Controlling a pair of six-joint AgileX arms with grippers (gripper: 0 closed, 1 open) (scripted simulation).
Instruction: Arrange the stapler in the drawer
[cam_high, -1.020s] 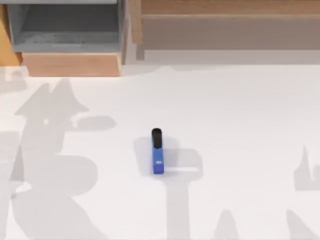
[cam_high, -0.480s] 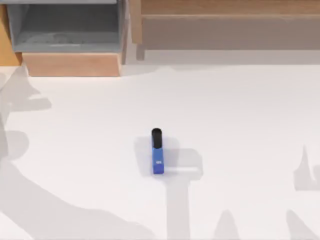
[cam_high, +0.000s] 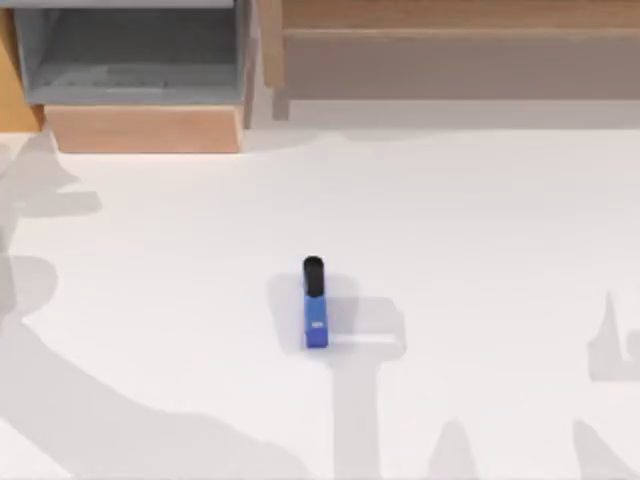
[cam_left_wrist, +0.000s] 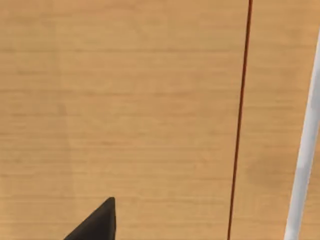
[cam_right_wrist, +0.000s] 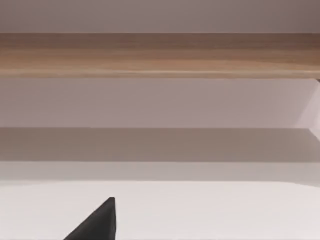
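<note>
The stapler (cam_high: 315, 305), a small blue bar with a black end pointing to the back, lies on the white table (cam_high: 480, 250) near the middle. The drawer (cam_high: 140, 128) stands open at the back left, showing its light wooden front panel and bare grey floor. A dark tip of my left gripper (cam_left_wrist: 97, 226) shows in the left wrist view over a plain wooden surface (cam_left_wrist: 125, 100). A dark tip of my right gripper (cam_right_wrist: 97, 226) shows in the right wrist view above the white table, facing the shelf unit. Both are far from the stapler.
A long wood-and-grey shelf unit (cam_high: 450, 60) runs along the back right, beside the drawer. Arm shadows fall on the table's left side and front edge. White tabletop surrounds the stapler.
The large arm shadow on the table's left side has slid out toward the left edge. The stapler and the drawer have stayed put.
</note>
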